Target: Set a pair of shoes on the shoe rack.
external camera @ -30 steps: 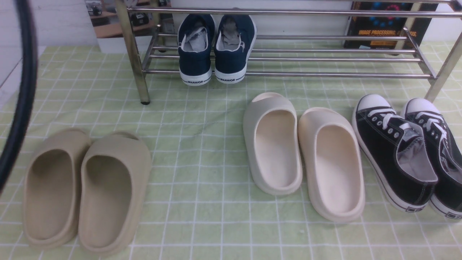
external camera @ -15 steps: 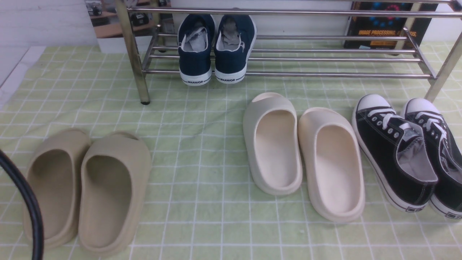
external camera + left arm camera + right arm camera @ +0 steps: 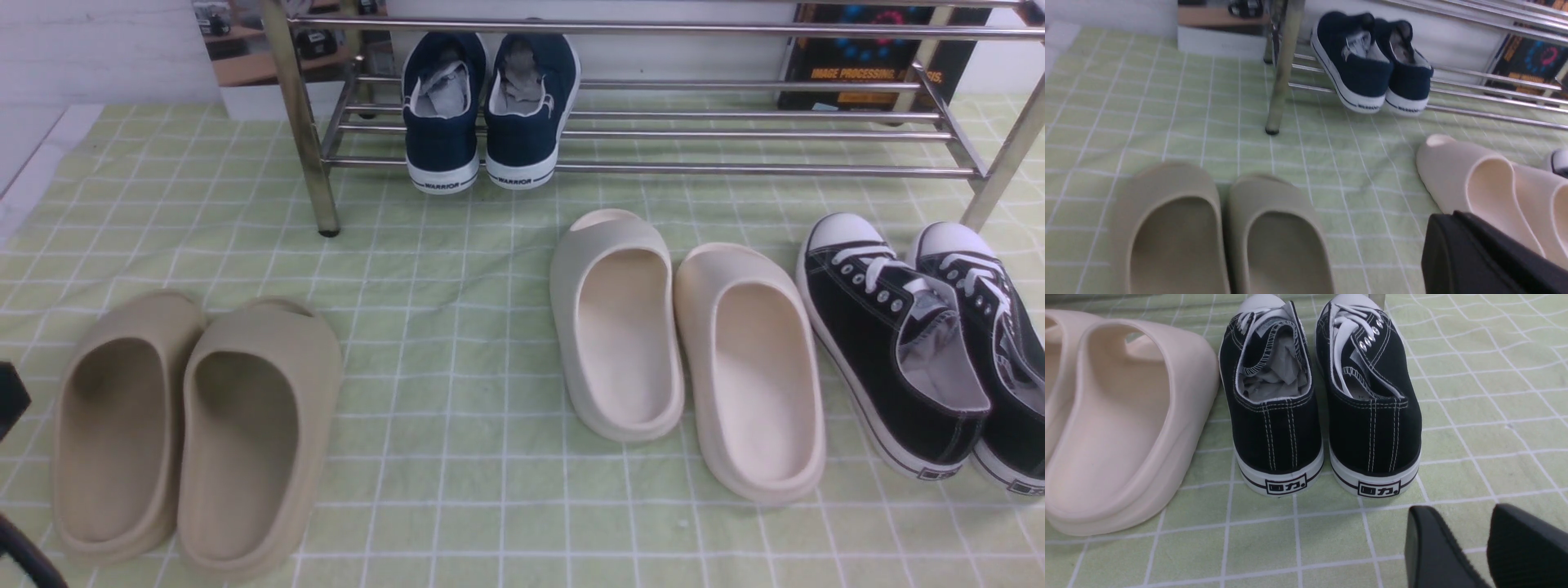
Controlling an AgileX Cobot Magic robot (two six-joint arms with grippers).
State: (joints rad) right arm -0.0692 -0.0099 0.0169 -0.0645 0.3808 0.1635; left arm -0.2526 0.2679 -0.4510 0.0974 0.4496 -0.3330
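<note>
The pair of shoes (image 3: 442, 131), navy canvas with white soles, stands side by side on the bottom bars of the shoe rack (image 3: 735, 170), near its left leg, heels toward me. The left wrist view shows the same shoes (image 3: 1363, 69) tilted on the chrome bars (image 3: 1494, 116). My left gripper (image 3: 1433, 241) is shut and empty, high over the cloth between the tan and cream slides, far from the shoes. My right gripper (image 3: 1453, 516) is open with nothing between its fingers, just behind the heels of the black sneakers.
Tan foam slides (image 3: 196, 433) lie front left and cream slides (image 3: 686, 351) in the middle. Black lace-up sneakers (image 3: 898, 343) sit at the right by the rack's right leg. A dark box (image 3: 865, 57) stands behind the rack. A green checked cloth (image 3: 457, 327) covers the table.
The black cable at the left of the front view has swung down and nearly out of frame as the left arm came down. The shoes have not moved.
</note>
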